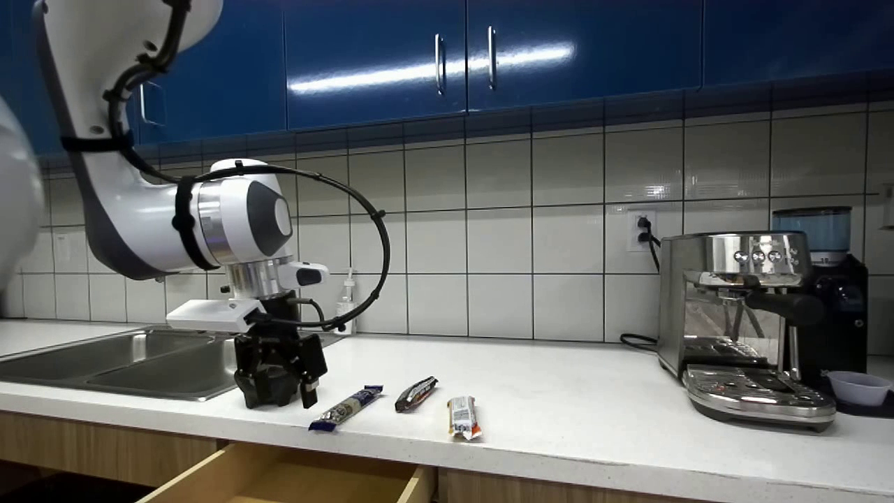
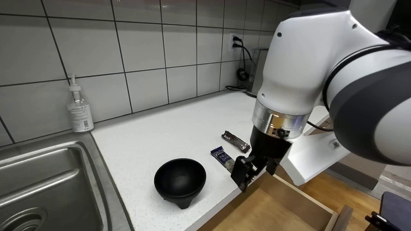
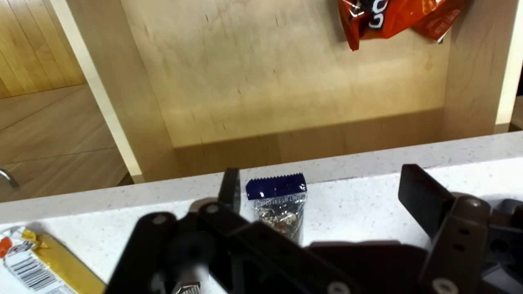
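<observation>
My gripper [image 3: 320, 185] is open and empty, pointing down above the counter's front edge. It also shows in both exterior views [image 1: 311, 381] [image 2: 257, 175]. Between its fingers in the wrist view, nearer one finger, lies a clear-wrapped nut bar with dark blue ends [image 3: 282, 208], apart from both fingers. The bar lies flat on the counter [image 1: 347, 407] [image 2: 222, 158]. A dark brown wrapped bar [image 1: 416, 395] [image 2: 236, 141] lies beside it. A white and yellow wrapped bar [image 1: 463, 417] [image 3: 45, 261] lies farther along. A black bowl [image 2: 180, 179] stands on the counter near the sink.
An open wooden drawer [image 3: 286, 81] [image 2: 261, 208] is below the counter edge, with a red-orange bag [image 3: 392, 20] inside. A steel sink [image 2: 90, 179], soap bottle [image 2: 80, 112], espresso machine [image 1: 733, 314] and grinder [image 1: 838, 314] stand along the tiled wall.
</observation>
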Robot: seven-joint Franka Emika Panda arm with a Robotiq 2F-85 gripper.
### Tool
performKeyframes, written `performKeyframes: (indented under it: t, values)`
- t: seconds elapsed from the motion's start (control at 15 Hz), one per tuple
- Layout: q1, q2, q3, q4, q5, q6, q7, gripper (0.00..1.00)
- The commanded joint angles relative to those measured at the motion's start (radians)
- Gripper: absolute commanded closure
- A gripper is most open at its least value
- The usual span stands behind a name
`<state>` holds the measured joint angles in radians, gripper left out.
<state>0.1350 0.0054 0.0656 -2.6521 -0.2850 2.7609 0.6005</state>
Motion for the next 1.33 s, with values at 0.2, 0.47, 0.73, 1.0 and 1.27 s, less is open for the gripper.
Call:
performKeyframes:
  t: [0.2, 0.47, 0.73, 1.0, 1.27]
  values:
    - [-0.024, 0.127, -0.026, 0.165, -0.008, -0.063, -0.076, 0.00]
    - [-0.011, 0.225, -0.060, 0.266, 0.008, -0.071, -0.133, 0.00]
    - [-0.003, 0.311, -0.076, 0.347, 0.040, -0.058, -0.192, 0.00]
    - [-0.011, 0.366, -0.077, 0.400, 0.094, -0.057, -0.251, 0.00]
    - [-0.022, 0.387, -0.082, 0.415, 0.151, -0.048, -0.297, 0.00]
